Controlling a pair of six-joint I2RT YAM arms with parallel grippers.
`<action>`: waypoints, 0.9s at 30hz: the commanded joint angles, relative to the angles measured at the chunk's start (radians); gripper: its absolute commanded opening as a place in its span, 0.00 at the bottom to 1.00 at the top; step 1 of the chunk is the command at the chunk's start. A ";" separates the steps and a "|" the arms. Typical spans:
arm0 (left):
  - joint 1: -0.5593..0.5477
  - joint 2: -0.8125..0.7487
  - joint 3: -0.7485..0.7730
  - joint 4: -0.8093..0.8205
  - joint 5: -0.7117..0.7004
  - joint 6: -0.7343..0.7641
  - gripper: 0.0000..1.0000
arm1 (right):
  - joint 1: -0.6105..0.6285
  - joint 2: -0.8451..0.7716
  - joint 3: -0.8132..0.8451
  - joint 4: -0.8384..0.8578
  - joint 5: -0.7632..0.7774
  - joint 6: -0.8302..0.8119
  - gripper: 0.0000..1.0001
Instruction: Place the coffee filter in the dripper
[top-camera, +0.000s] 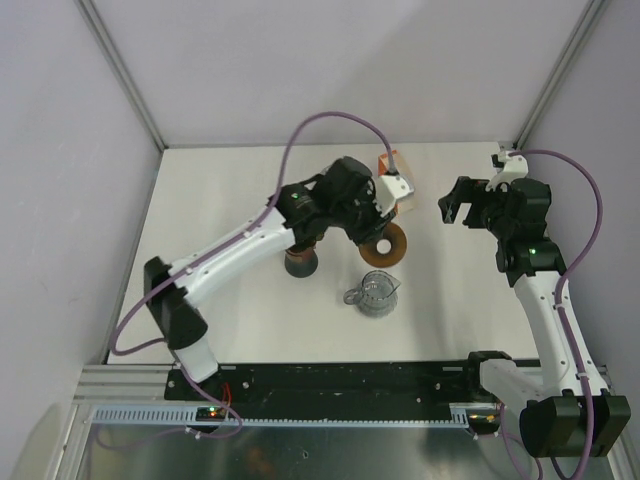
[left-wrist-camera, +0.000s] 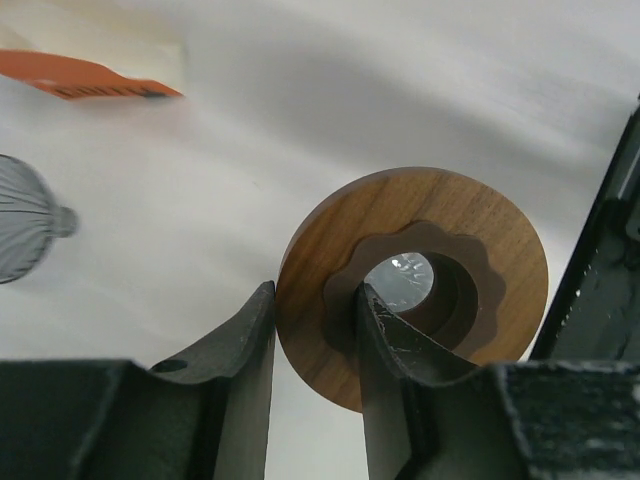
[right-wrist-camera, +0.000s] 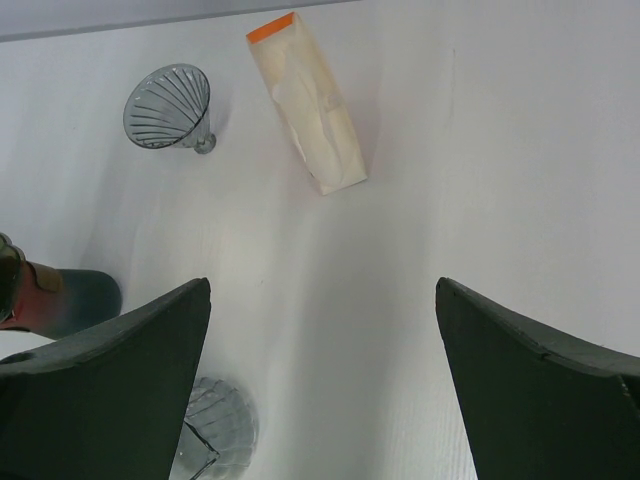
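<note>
A clear ribbed glass cone dripper (right-wrist-camera: 165, 105) lies on the white table; it also shows at the left edge of the left wrist view (left-wrist-camera: 20, 215). The pack of paper filters (right-wrist-camera: 305, 105), cream with an orange end, lies beside it (left-wrist-camera: 100, 75) and peeks out behind the left wrist (top-camera: 392, 163). My left gripper (left-wrist-camera: 315, 290) is shut on a round wooden ring stand (left-wrist-camera: 470, 240), one finger outside its rim and one in its centre hole (top-camera: 385, 248). My right gripper (right-wrist-camera: 322, 290) is open and empty above bare table (top-camera: 452, 207).
A glass server with a handle (top-camera: 373, 293) stands just in front of the ring; it shows at the bottom of the right wrist view (right-wrist-camera: 215, 430). A dark cup (top-camera: 300, 263) stands under the left forearm (right-wrist-camera: 55, 300). Walls enclose the table.
</note>
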 joint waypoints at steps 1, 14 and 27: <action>-0.014 0.062 -0.001 -0.022 0.083 0.019 0.00 | -0.003 -0.023 0.003 0.008 -0.003 -0.012 0.99; -0.024 0.221 -0.030 -0.031 0.121 0.017 0.00 | -0.032 -0.012 0.002 0.007 -0.012 -0.016 0.99; -0.065 0.251 -0.082 -0.029 0.059 0.023 0.00 | -0.033 -0.008 0.000 0.002 -0.015 -0.018 0.99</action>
